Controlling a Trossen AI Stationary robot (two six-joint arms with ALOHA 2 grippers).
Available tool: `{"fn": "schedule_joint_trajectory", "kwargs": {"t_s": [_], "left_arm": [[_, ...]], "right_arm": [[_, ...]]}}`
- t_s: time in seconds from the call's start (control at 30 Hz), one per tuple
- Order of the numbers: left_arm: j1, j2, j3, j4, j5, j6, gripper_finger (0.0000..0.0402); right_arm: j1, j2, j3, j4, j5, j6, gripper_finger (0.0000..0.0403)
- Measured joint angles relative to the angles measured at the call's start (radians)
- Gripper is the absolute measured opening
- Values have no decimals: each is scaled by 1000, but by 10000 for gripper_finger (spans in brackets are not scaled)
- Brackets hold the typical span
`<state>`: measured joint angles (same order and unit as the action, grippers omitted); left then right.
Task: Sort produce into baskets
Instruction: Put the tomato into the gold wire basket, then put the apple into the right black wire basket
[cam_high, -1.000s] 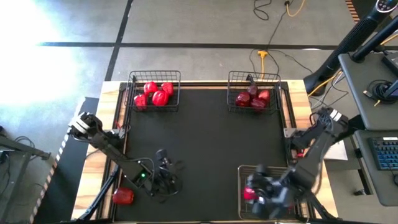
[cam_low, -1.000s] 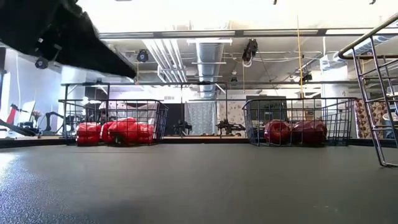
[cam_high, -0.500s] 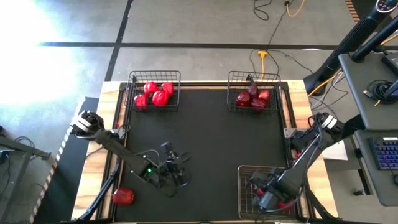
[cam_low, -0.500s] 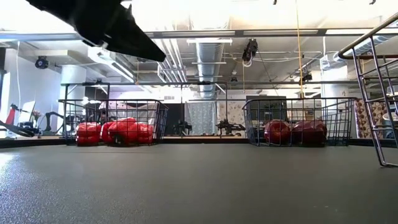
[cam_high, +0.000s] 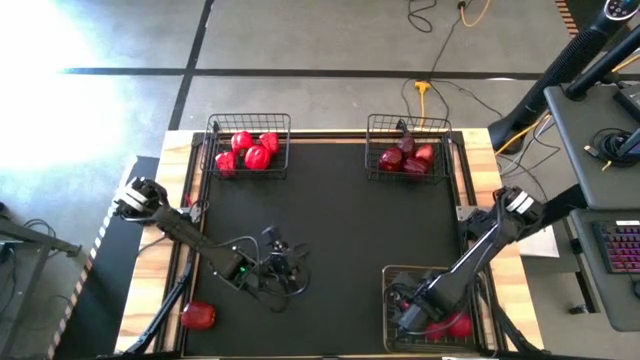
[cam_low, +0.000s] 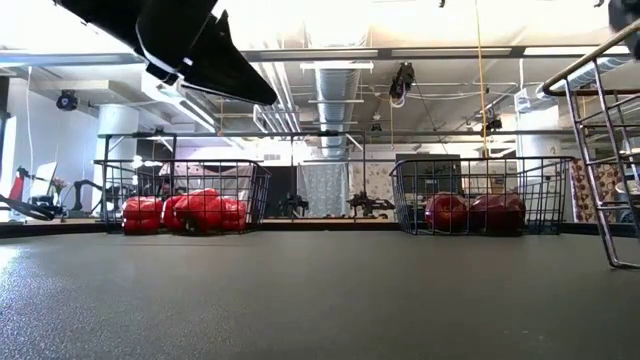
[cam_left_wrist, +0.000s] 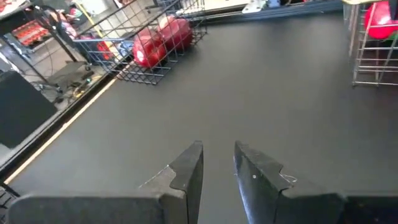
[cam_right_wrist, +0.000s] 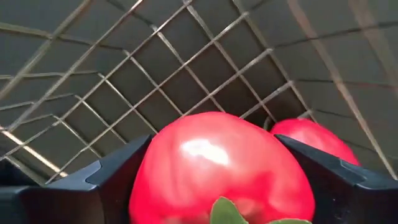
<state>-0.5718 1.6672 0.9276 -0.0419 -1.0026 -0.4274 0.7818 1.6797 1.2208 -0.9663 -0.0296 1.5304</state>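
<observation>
Three black wire baskets stand on the dark mat. The far-left basket (cam_high: 250, 143) holds bright red peppers (cam_high: 250, 150). The far-right basket (cam_high: 408, 145) holds dark maroon fruits (cam_high: 405, 158). My right gripper (cam_right_wrist: 224, 165) reaches down into the near-right basket (cam_high: 470, 285), shut on a red tomato (cam_right_wrist: 224, 168) with a green top. A second tomato (cam_right_wrist: 311, 140) lies just behind it. My left gripper (cam_left_wrist: 217, 162) hangs partly open and empty above the mat's near-left part (cam_high: 285, 272). One red piece (cam_high: 198, 316) lies on the mat at the near-left corner. My right gripper pinches the tomato by its two opposite sides (cam_right_wrist: 152, 168) between its two fingers (cam_right_wrist: 112, 180). The fingers come from above, pointing down, and the green top faces up toward the wrist. The tomato is inside the basket; whether it rests on the basket's floor I cannot tell.
The middle of the mat (cam_high: 340, 220) lies bare between the baskets. A raised frame runs along the table's edges (cam_high: 200, 200). Desks and cables stand beyond the right edge (cam_high: 600, 150).
My right gripper has sunk with the tomato from above the near-right basket down into it, rolling its wrist on the way. My left gripper has drifted a little toward the table's right and risen slightly.
</observation>
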Motion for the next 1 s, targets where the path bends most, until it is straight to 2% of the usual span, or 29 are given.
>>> {"fn": "schedule_joint_trajectory", "kwargs": {"t_s": [0.27,0.4,0.47,0.6,0.7,0.8,0.9,1.0], "left_arm": [[-6,0,-2,0,0,-20,77],[-6,0,-3,-2,0,-34,78],[-4,0,0,-13,0,-17,82],[-2,-5,78,-133,0,29,97],[-10,-7,201,-333,33,27,109],[-17,-5,343,-541,198,18,118],[-19,-5,462,-700,445,16,121],[-24,-3,551,-852,699,-81,121]], "right_arm": [[-25,71,11,26,-3,-169,351],[-26,65,29,-1,-10,-189,372],[-28,53,53,-40,-49,-188,376],[-29,35,140,-207,-58,-163,376],[-22,23,239,-368,-7,-165,376],[-10,13,334,-458,143,-205,376],[3,4,392,-439,369,-325,376],[1,-1,416,-381,517,-479,376]]}}
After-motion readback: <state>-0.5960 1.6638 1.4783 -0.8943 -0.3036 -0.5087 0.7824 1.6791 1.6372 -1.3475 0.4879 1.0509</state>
